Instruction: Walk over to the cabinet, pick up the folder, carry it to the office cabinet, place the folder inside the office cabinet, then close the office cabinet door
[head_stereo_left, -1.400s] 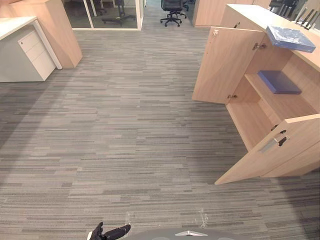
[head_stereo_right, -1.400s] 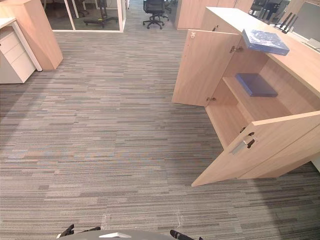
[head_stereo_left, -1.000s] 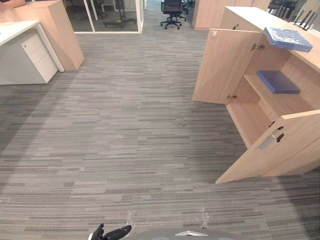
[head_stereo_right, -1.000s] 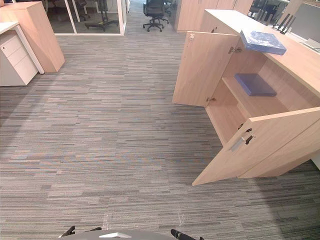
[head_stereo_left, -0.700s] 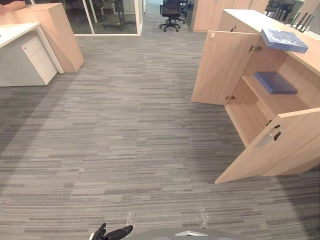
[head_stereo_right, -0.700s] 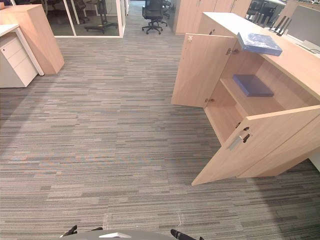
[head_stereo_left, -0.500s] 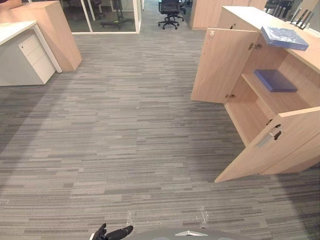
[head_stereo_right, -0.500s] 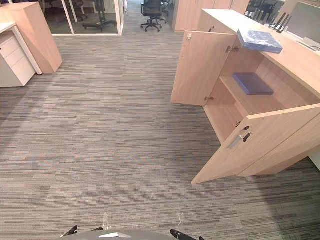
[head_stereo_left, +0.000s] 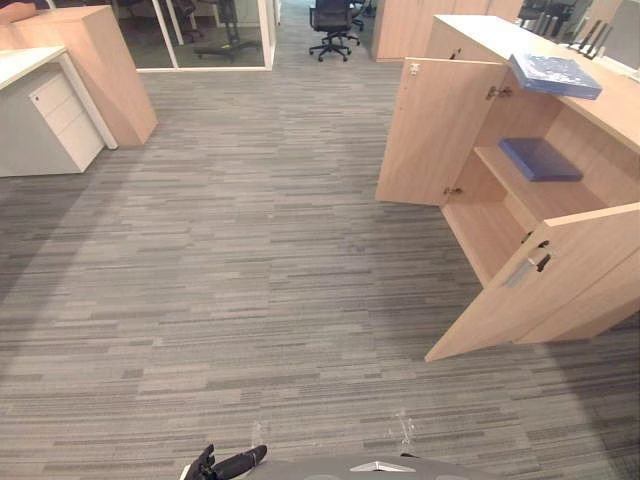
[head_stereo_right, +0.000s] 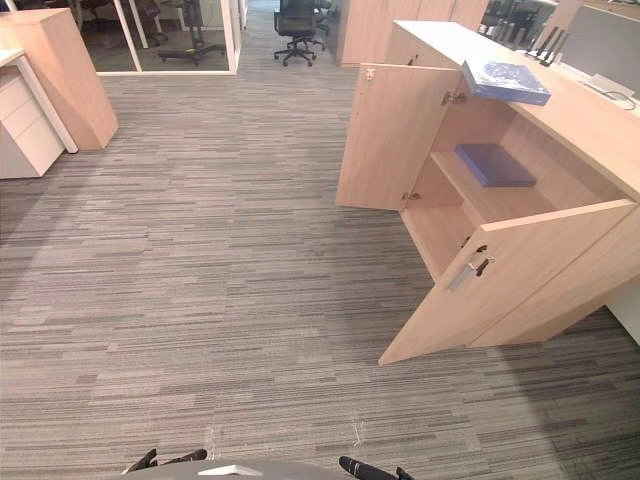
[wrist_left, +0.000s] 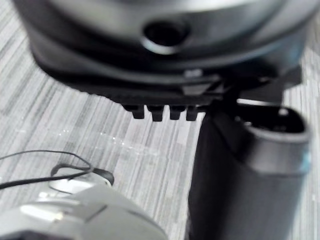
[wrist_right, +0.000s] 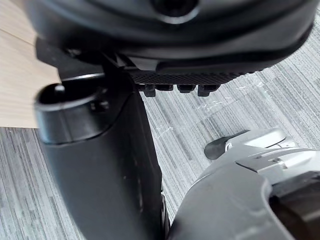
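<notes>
- Holding the left hand (head_stereo_left: 228, 465) low at the near edge, over the grey carpet (head_stereo_left: 230, 280), with fingers straight and loose, gripping nothing.
- Holding the right hand (head_stereo_right: 368, 468) low on the other side, with fingers loose too, pinching nothing.
- Facing the office cabinet (head_stereo_left: 600, 112) ahead on the right, well apart from both hands.
- Seeing its near door (head_stereo_left: 560, 300) standing wide open, with a handle (head_stereo_left: 522, 271) on it.
- Seeing its far door (head_stereo_left: 432, 130) standing open as well.
- Spotting one blue folder (head_stereo_left: 540, 158) lying flat on the shelf (head_stereo_left: 530, 197) inside the cabinet, between the two doors.
- Spotting a second blue folder (head_stereo_left: 555, 75) lying on the cabinet top, just above the first one.
- Looking over to the far left at a white drawer unit (head_stereo_left: 55, 120) beside a tall wooden cupboard (head_stereo_left: 95, 65).
- Looking furthest back at a black office chair (head_stereo_left: 328, 18) near a glass wall (head_stereo_left: 200, 30).
</notes>
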